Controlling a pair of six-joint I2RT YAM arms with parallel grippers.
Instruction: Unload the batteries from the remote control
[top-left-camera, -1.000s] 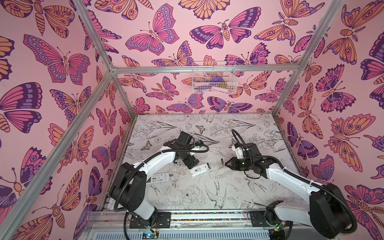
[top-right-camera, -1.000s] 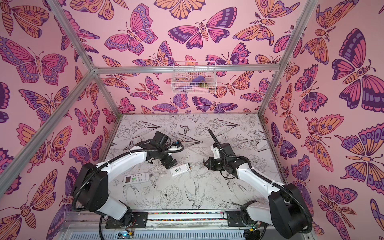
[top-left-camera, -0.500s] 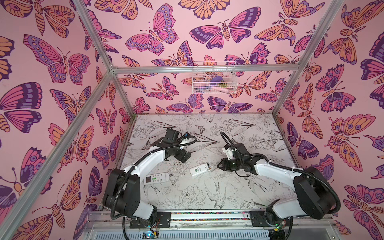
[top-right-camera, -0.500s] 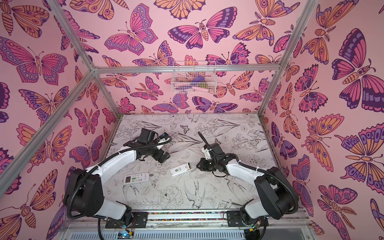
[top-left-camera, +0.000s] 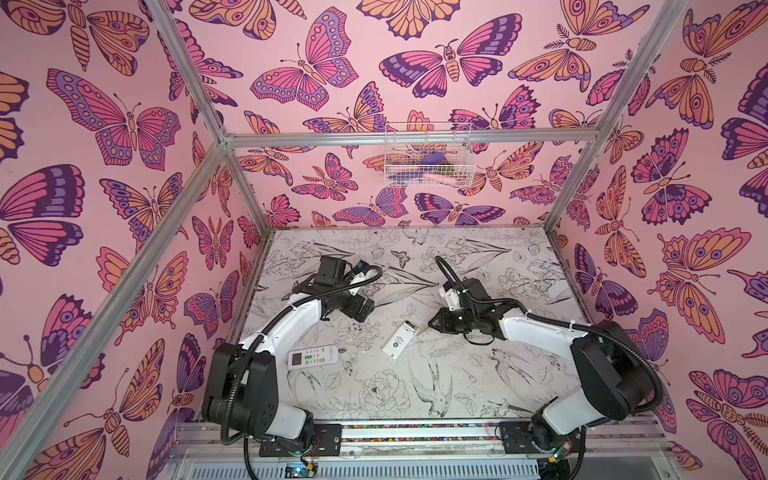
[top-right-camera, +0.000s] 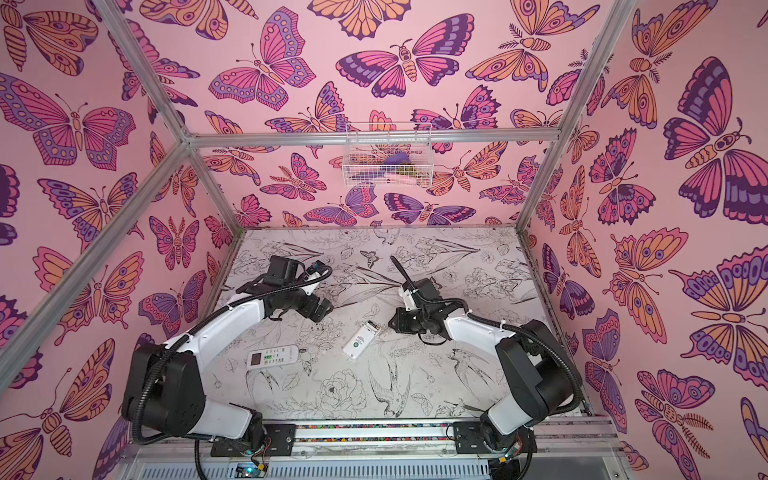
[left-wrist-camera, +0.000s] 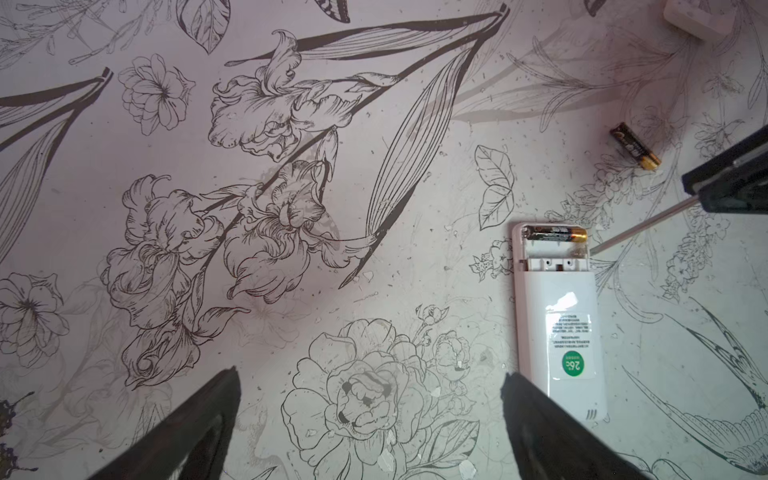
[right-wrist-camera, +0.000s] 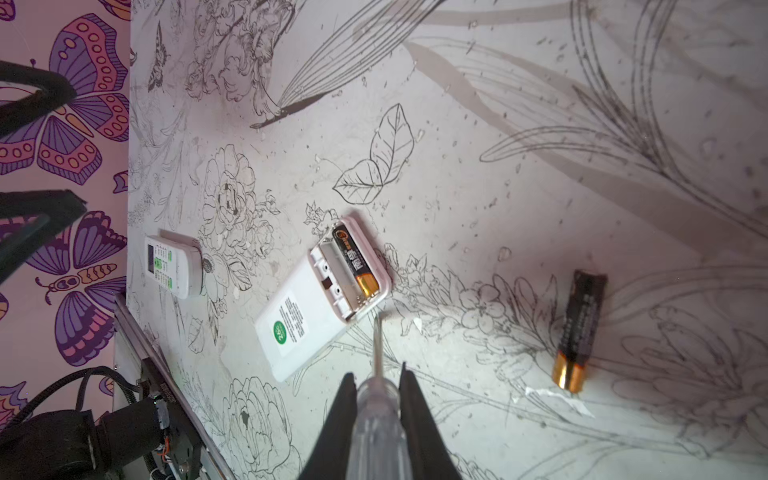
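A white remote control (top-left-camera: 400, 340) (top-right-camera: 360, 340) lies face down mid-table with its battery bay uncovered (left-wrist-camera: 557, 316) (right-wrist-camera: 316, 307). One of the batteries (left-wrist-camera: 557, 233) (right-wrist-camera: 355, 262) sits in the bay; the slot beside it is empty. Another battery (left-wrist-camera: 634, 146) (right-wrist-camera: 577, 328) lies loose on the table near the right arm. My left gripper (left-wrist-camera: 370, 374) (top-left-camera: 365, 309) hangs open and empty, apart from the remote to its right. My right gripper (right-wrist-camera: 376, 374) (top-left-camera: 436, 324) is shut on a clear-handled tool (right-wrist-camera: 376, 415), whose metal tip is close to the remote's open end.
A second white remote (top-left-camera: 313, 356) (top-right-camera: 272, 356) (right-wrist-camera: 172, 266) lies face up near the left arm. A wire basket (top-left-camera: 428, 160) hangs on the rear wall. A small white piece (left-wrist-camera: 698, 16) shows at the edge of the left wrist view. Pink walls enclose the table.
My left gripper has let go of the remote, opened wide and drawn back toward the far left. The right gripper with the tool has shifted slightly left. The remote has turned, its open end now pointing more to the back.
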